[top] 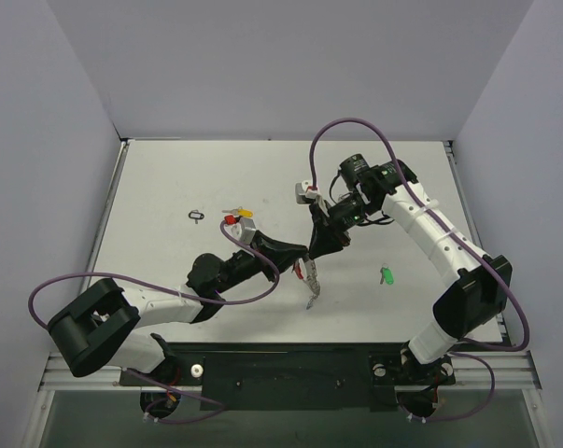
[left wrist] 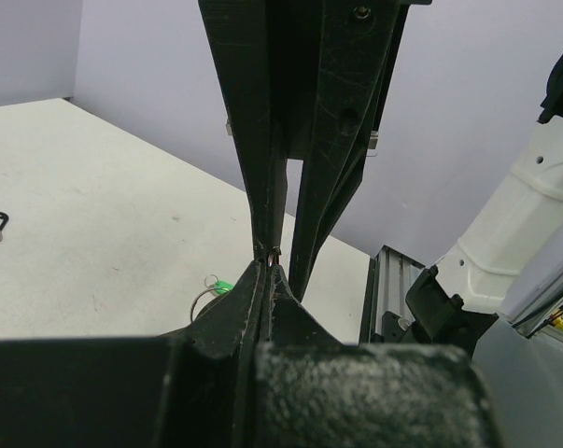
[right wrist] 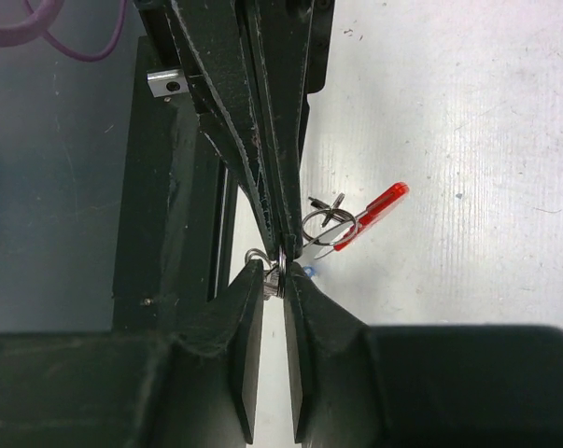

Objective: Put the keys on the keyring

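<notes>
Keyring (right wrist: 323, 229): hanging in mid-air over the middle of the table (top: 169, 187), where my two grippers meet tip to tip. Its red plastic piece (right wrist: 372, 215) sticks out to one side.

My left gripper (right wrist: 286, 245): fingers pressed together, clamped on the ring's wire.

My right gripper (right wrist: 274, 280): jaws nearly together with a sliver of gap, pinching a silver metal bit (right wrist: 265, 273) right against the left tips. Key or coil, I cannot tell. A blue speck (right wrist: 309, 273) shows beside it, too small to identify.

Green key (top: 387, 275): flat on the table, well apart, toward my right arm.

Yellow key (top: 242, 213): on the table just beyond my left wrist.
</notes>
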Robot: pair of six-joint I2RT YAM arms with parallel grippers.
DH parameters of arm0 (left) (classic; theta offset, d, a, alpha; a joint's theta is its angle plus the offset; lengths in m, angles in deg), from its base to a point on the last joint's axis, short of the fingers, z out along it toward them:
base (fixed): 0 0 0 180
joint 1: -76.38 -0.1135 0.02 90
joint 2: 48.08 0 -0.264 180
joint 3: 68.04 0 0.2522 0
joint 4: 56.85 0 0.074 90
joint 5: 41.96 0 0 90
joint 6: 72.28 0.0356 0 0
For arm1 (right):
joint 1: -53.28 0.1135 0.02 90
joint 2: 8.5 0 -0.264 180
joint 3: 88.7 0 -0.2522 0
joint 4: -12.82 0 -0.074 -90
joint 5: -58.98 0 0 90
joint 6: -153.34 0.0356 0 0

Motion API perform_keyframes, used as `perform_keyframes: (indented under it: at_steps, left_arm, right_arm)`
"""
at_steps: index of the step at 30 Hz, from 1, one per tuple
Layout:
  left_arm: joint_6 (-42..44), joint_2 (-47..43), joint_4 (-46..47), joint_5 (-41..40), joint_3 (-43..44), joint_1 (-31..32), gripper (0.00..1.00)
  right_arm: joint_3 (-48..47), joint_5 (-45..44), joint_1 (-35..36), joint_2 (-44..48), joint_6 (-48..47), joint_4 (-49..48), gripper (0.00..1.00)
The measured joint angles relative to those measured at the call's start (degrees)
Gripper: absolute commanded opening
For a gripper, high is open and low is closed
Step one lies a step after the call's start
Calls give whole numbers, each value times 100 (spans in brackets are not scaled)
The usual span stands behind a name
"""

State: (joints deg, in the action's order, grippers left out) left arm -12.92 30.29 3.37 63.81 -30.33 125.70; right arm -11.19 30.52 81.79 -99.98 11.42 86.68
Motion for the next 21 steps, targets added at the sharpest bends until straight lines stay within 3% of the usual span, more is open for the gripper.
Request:
perform_keyframes:
  at_steps: [4,9,21]
  left_arm:
    - [-2,0,2,0,0,-4,0]
    - [0,0,2,-2,0,-7,0]
    - [-2,-7,0,35,-2,-57,0]
  right_arm:
    - [0,9,9,9,4,7,13]
    - [0,35,9,11,2,11,21]
    - [-2,87,-7,11,-136,74,20]
